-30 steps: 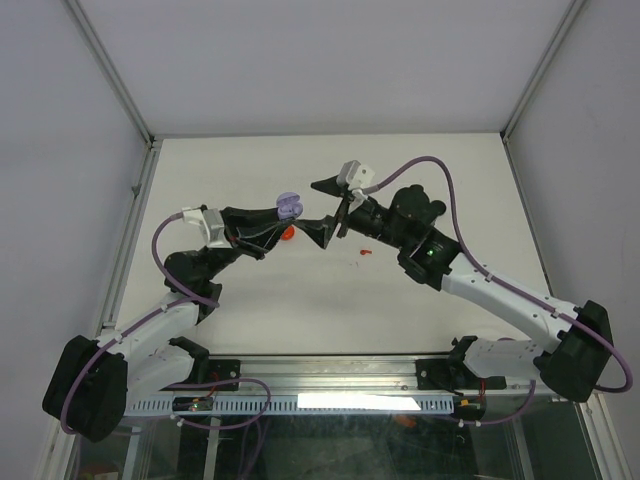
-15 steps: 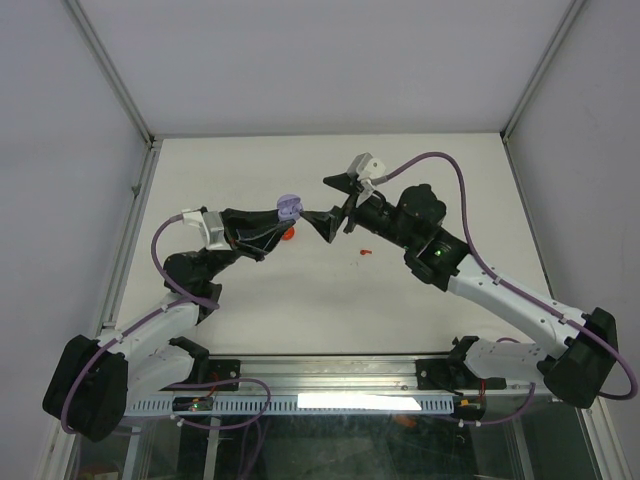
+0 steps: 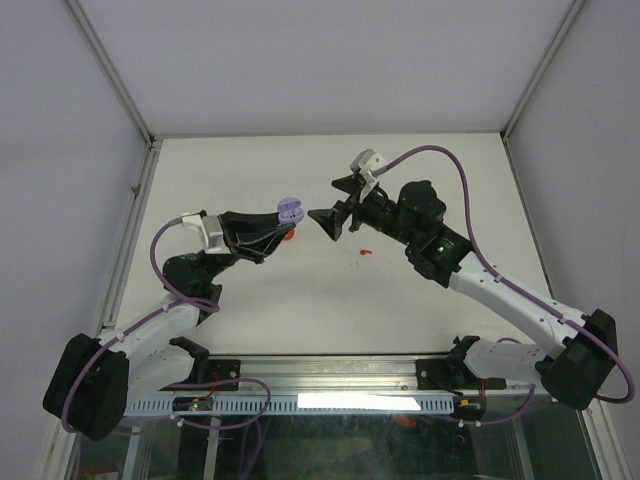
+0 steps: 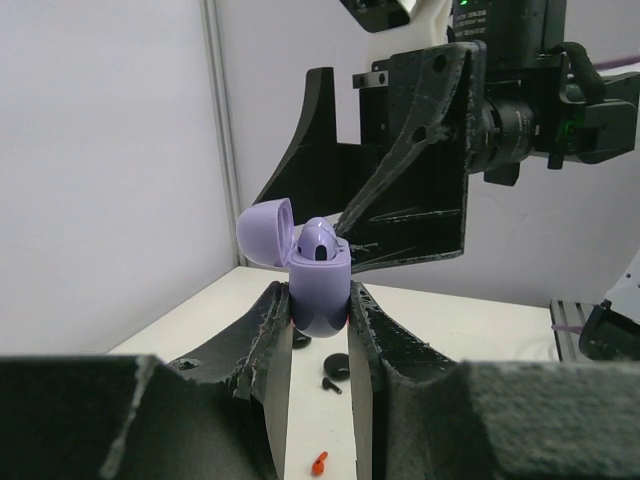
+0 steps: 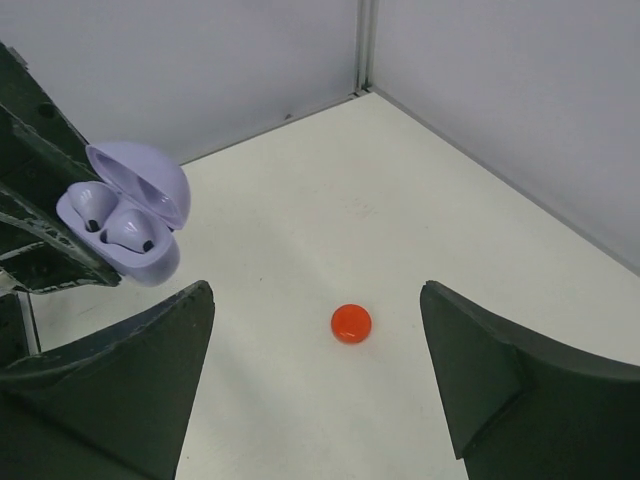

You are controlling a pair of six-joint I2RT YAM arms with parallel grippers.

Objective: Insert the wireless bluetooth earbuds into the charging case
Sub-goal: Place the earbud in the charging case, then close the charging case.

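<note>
My left gripper [image 3: 281, 222] is shut on the lilac charging case [image 3: 290, 211], held above the table with its lid open. In the right wrist view the charging case [image 5: 125, 235] shows two lilac earbuds [image 5: 130, 232] seated inside. My right gripper [image 3: 336, 201] stands open just right of the case, with nothing between its fingers. The left wrist view shows the charging case [image 4: 318, 285] pinched between my fingers [image 4: 268, 330]. A black earbud [image 4: 335, 374] and a red earbud [image 4: 318, 462] lie on the table below it. The red earbud [image 3: 366, 252] lies under my right arm.
A red round disc [image 5: 351, 323] lies on the white table [image 5: 420, 190] between my right gripper's [image 5: 316, 291] fingers, far below them. The red disc [image 3: 287, 235] sits under the case. Grey walls and metal posts [image 3: 112, 90] close in the table.
My right gripper has swung round and moved a little up and right, its jaws slightly wider. My left gripper keeps the case and has shifted only slightly.
</note>
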